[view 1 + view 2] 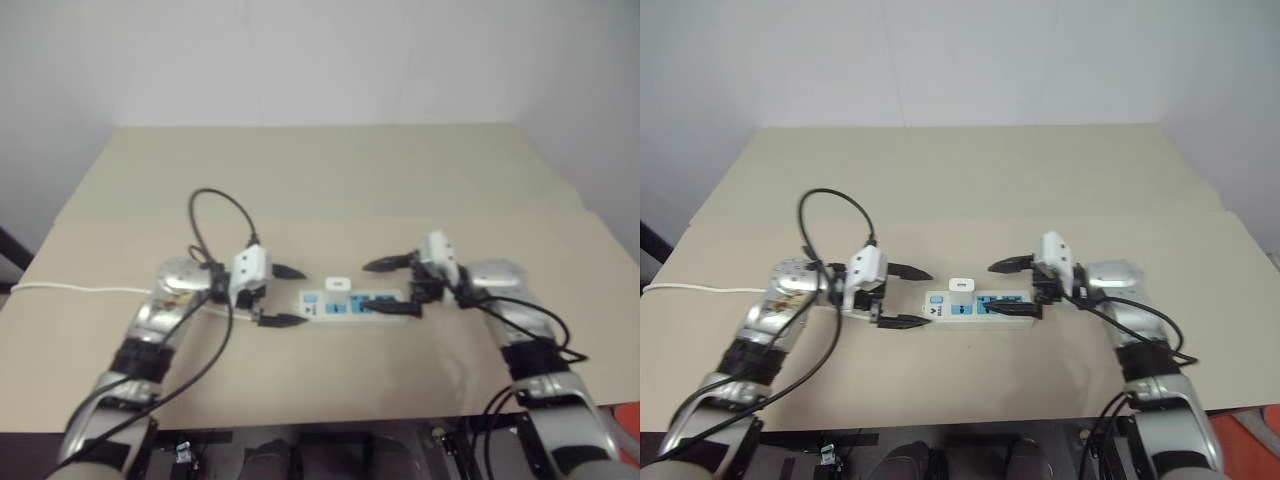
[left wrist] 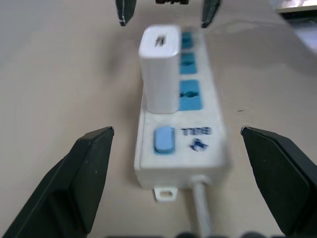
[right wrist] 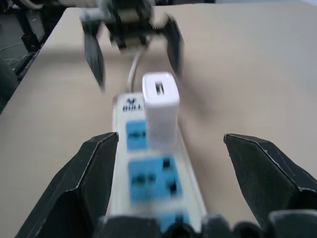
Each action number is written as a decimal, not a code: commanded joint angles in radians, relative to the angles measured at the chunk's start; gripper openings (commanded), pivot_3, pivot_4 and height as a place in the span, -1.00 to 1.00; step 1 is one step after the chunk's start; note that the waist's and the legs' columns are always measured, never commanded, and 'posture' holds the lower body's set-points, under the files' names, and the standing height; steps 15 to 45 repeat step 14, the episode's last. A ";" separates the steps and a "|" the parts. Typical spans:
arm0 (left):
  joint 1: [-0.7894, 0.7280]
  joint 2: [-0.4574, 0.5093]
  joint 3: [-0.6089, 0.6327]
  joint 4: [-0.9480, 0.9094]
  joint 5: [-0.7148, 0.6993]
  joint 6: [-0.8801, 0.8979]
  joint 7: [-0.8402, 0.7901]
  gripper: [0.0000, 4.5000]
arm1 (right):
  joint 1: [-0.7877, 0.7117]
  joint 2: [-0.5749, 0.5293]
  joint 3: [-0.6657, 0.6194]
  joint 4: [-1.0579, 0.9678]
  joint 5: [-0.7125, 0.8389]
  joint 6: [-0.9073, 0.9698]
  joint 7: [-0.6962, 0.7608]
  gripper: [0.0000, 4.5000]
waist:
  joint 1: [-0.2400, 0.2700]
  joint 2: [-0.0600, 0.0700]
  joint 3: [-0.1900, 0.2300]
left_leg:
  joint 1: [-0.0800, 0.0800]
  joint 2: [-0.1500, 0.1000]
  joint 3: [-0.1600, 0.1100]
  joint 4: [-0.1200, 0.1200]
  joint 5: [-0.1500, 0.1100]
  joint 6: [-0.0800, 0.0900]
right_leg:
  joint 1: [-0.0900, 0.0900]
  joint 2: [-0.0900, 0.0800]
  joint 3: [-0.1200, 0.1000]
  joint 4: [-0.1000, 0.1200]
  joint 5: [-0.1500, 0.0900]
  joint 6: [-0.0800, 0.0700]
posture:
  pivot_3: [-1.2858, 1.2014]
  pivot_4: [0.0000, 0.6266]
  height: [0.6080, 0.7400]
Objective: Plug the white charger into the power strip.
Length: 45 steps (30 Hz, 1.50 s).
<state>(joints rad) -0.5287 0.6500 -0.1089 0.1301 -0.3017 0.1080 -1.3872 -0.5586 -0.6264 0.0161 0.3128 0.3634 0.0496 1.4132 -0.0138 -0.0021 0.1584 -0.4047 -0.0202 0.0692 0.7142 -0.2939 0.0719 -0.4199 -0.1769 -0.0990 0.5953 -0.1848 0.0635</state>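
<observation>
A: Beige tabletop [image 1: 970, 190], pale wall behind. Item one, left pincer [image 1: 906, 296]: jaws spread wide, nothing between them, hanging just off the switch end of the power strip [image 1: 978, 304]. Item two, right pincer [image 1: 1010, 288]: likewise spread and empty, at the opposite end of the strip.

B: And the white charger [image 2: 159, 68]?

A: Standing upright in the socket nearest the switch, free of both pincers. I judge the plugging done and the step in hand a clean withdrawal. I would draw each arm back along the strip's length, jaws kept wide, so no finger clips the charger or drags the strip.

B: Items not verified?

A: Prongs hidden under the charger body; from my seat I cannot tell whether it is seated fully. It looks to sit at the socket's edge in the left wrist view, with blue showing beside it. Strip's cord [image 2: 202, 212] runs out of frame; a white line [image 1: 75, 290] at the tabletop's left edge may be the same cord. Switch position unreadable.
</observation>
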 commanded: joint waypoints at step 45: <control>0.223 0.236 0.208 -0.269 -0.145 0.150 0.038 0.99 | 0.176 -0.289 -0.241 0.055 0.037 -0.066 0.003 0.83 | 0.001 -0.001 0.002 | 0.005 0.001 0.002 0.000 0.000 0.000 | 0.003 0.000 0.002 0.000 -0.001 0.000 | 0.03 -0.52 1.00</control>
